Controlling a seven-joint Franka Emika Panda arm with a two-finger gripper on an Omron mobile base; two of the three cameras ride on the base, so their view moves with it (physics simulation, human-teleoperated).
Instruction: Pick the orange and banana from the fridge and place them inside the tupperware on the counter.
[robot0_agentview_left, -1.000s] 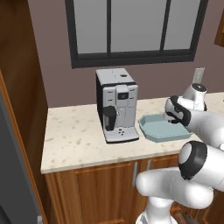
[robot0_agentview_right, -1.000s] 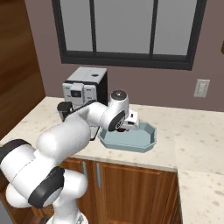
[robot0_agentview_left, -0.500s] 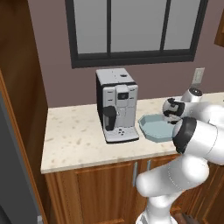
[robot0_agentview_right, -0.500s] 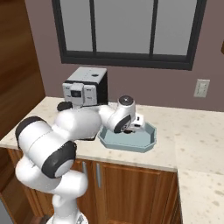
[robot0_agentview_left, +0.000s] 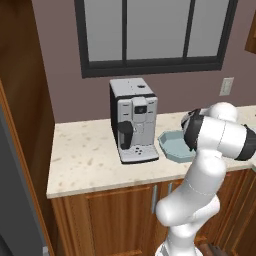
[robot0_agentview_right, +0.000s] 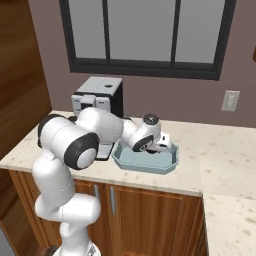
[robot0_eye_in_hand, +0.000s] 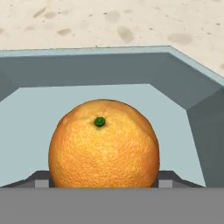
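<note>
**Orange over the tray — release pending**

The two-finger gripper is clamping the round, dimpled orange just above the floor of the shallow pale blue-grey tupperware. Letting go with the sloping rim so near ahead — the fruit could be rolling.

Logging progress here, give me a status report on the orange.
Gripper low over tupperware. Orange between its jaws, inside the tray; release unconfirmed. Nothing in the way.
</note>
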